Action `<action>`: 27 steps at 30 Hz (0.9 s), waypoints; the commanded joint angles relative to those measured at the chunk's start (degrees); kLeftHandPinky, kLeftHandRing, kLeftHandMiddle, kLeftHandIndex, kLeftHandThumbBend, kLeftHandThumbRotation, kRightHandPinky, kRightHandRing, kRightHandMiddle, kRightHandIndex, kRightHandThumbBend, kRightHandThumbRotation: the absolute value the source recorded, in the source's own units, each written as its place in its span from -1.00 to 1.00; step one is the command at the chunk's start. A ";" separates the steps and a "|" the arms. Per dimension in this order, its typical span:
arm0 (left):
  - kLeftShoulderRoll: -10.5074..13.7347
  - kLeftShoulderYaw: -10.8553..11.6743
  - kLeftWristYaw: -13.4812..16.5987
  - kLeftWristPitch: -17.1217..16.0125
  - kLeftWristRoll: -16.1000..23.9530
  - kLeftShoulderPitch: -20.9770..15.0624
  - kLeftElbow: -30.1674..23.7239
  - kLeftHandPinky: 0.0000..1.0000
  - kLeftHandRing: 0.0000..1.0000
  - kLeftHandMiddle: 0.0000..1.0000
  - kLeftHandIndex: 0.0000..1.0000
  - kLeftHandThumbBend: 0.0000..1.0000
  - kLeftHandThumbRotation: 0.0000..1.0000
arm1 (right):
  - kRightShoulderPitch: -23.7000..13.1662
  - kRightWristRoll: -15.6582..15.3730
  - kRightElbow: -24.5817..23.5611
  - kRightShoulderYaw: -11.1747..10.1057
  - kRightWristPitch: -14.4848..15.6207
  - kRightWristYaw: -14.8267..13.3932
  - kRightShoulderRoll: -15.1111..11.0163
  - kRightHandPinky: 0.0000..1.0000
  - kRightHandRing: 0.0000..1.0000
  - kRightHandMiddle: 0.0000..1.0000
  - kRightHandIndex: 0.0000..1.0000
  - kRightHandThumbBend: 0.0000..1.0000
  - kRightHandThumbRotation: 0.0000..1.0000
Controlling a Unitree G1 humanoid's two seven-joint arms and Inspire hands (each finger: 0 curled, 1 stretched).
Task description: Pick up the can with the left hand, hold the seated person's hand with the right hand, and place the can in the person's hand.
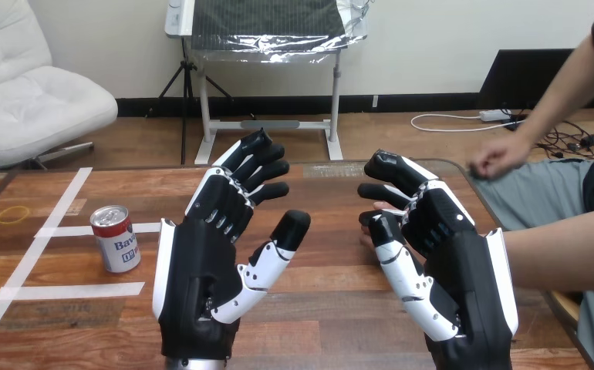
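A red and white can (114,237) stands upright on the wooden table (332,308) at the left. My left hand (201,270) hovers just right of the can, apart from it, fingers relaxed and open, holding nothing. My right hand (448,270) is raised at centre right, its fingers loosely bent and open. The person's hand (380,208) reaches in from the right on a bare forearm (564,250) and lies mostly hidden behind my right hand, with only its fingertips peeking out between my fingers. I cannot tell whether the two touch.
The person's other hand (498,158) is held as a fist above the table's far right corner. White tape lines (70,291) cross the table's left part, and a yellow ring (13,214) lies at its far left.
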 commanded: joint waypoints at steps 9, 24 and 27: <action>-2.24 1.82 3.55 -0.31 3.66 2.40 -2.10 0.54 0.66 0.66 0.66 0.34 -0.31 | -2.12 -2.02 -0.07 -1.28 -0.96 -0.30 1.89 0.44 0.66 0.70 0.65 0.13 -0.83; -2.25 4.29 8.43 0.02 8.91 2.06 -2.07 0.65 0.73 0.73 0.72 0.26 -0.49 | -2.53 -2.79 0.24 -1.89 -1.26 -0.27 1.58 0.76 0.85 0.83 0.74 0.23 -1.00; -2.15 4.74 9.33 0.08 9.82 1.93 -2.06 0.65 0.73 0.74 0.72 0.23 -0.54 | -2.64 -2.76 0.47 -2.01 -1.60 -0.45 1.71 0.81 0.88 0.84 0.75 0.23 -1.00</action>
